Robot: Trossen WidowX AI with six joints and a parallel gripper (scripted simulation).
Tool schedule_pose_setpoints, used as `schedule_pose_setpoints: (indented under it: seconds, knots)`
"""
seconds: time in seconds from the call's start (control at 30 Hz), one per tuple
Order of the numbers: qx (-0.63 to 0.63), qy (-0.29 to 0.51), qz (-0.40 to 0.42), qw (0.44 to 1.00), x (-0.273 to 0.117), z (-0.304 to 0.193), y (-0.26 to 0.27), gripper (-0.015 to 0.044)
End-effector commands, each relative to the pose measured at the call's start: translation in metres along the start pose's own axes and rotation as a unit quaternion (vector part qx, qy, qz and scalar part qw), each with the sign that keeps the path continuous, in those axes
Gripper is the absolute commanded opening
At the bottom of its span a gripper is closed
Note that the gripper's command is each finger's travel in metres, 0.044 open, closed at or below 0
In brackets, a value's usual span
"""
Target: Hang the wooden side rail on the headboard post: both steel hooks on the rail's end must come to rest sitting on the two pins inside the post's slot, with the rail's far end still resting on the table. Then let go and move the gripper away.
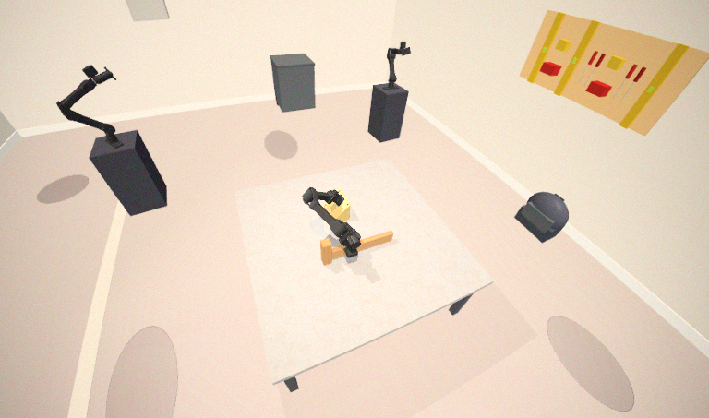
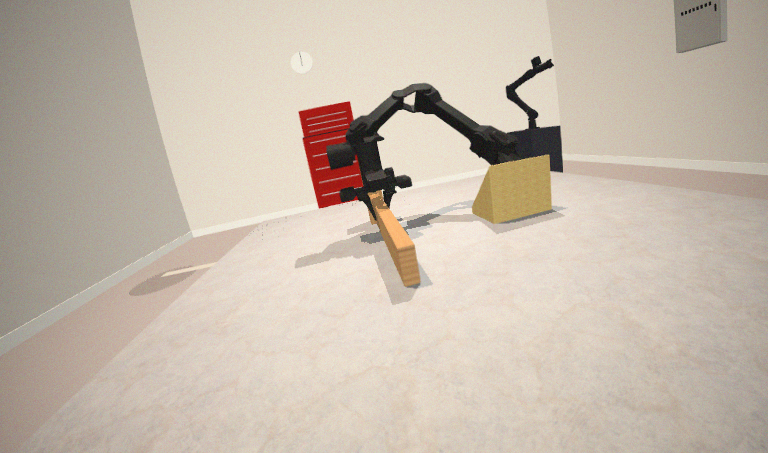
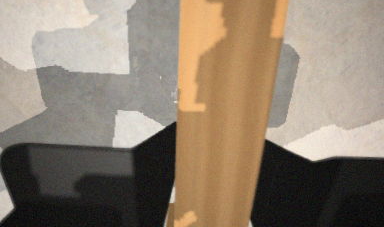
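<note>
Post at the near end of my rail, far end trailing away

My gripper [image 1: 351,252] [image 2: 376,196] [image 3: 205,130] is clamped on the wooden side rail [image 1: 377,240] [image 2: 396,230] [image 3: 227,87], one finger against each side face, nearer the post end than the free end. The headboard post [image 1: 326,252] [image 2: 372,216] stands upright just beyond one side of my hand, in line with the rail's long axis. Out the other side the rail runs on to its far end, which looks to be down on the table [image 1: 293,309] [image 2: 396,369].

That line is what my next move turns on: rail pointed square at the post, its hook end beside or against it. I can't make out hooks, pins or slot from here, so whether the hooks are seated is a fair guess at best. I judge I'm in the last part of the hanging; I would press the hook end gently down along the post, keeping the axis true, before letting go. A twist in my grip could leave one hook off its pin.
</note>
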State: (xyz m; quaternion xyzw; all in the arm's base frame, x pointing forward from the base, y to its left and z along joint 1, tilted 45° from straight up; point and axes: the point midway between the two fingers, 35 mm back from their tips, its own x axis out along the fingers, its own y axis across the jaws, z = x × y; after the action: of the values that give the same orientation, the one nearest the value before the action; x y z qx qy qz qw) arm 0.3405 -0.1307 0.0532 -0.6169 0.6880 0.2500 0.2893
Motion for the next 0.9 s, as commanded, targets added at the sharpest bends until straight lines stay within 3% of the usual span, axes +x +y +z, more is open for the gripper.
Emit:
schedule_pose_setpoints:
  seconds: [0.0, 0.87]
  knots:
    - [0.000, 0.001, -0.006, 1.000, -0.0045, -0.0019, -0.0020, 0.0000]
    - [0.000, 0.001, -0.006, 1.000, -0.0045, -0.0046, -0.0019, 0.0000]
